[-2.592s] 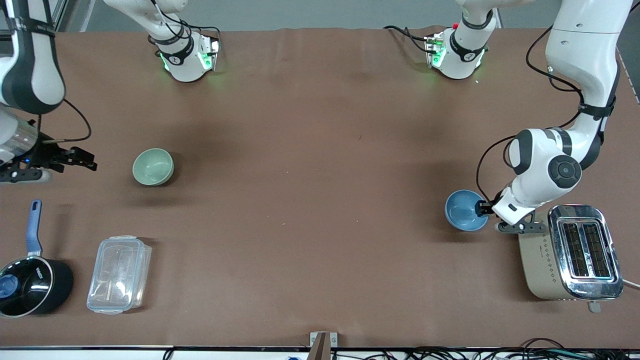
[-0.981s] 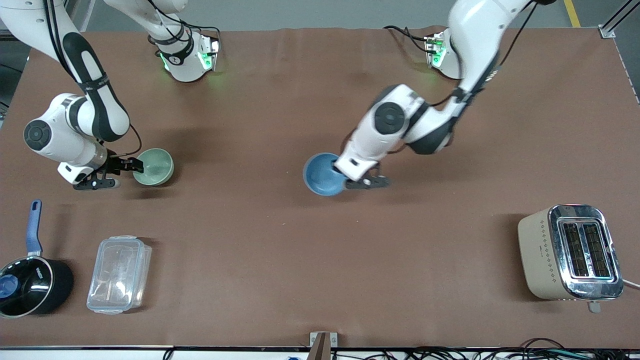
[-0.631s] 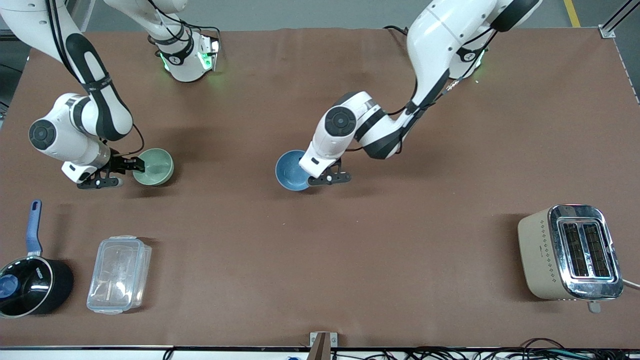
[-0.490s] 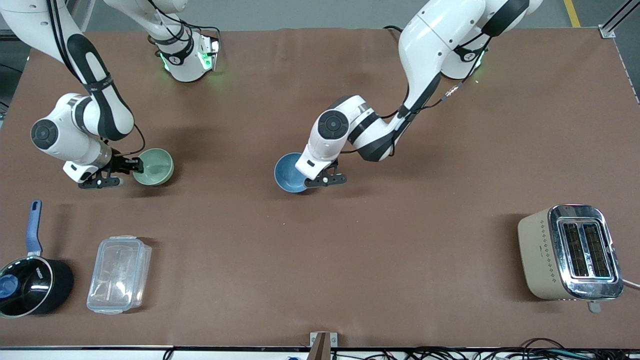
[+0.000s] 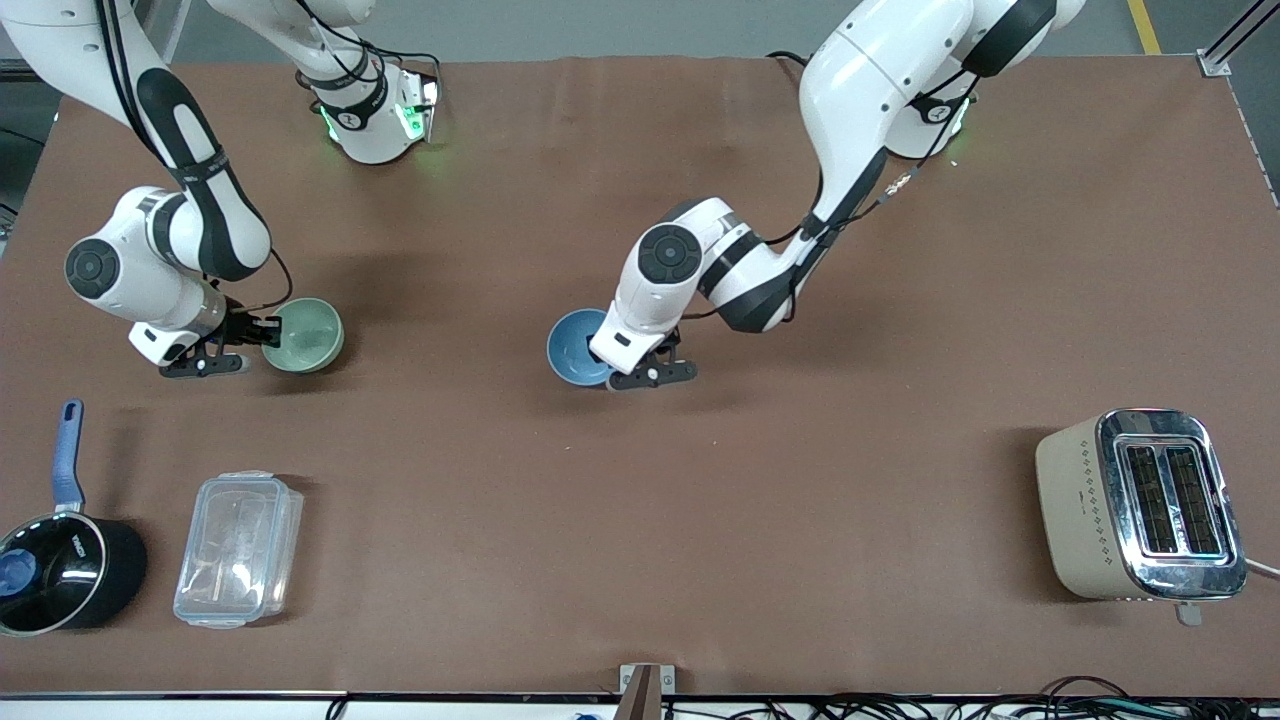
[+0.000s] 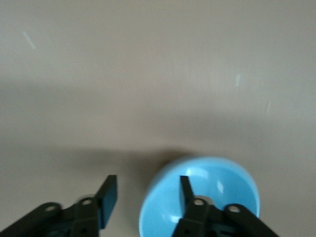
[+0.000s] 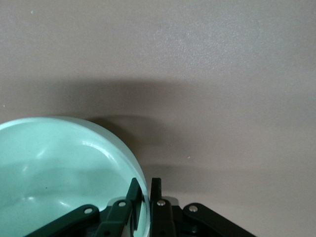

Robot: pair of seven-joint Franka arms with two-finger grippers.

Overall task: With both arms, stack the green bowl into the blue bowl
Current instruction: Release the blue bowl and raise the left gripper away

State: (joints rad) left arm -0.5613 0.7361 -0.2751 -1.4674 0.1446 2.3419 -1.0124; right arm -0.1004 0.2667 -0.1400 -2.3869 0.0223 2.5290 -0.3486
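The right pincer (image 5: 262,332) is clamped on the green bowl's (image 5: 303,335) rim toward the right arm's end of the worktop (image 5: 640,500). The left pincer (image 5: 612,366) stands apart, one finger inside the blue bowl (image 5: 575,345), mid-worktop.

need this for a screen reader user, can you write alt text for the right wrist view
The right gripper is shut on the rim of the green bowl, one finger inside the bowl and one outside. The pale bowl stands upright on the plain brown table, with nothing else in view.
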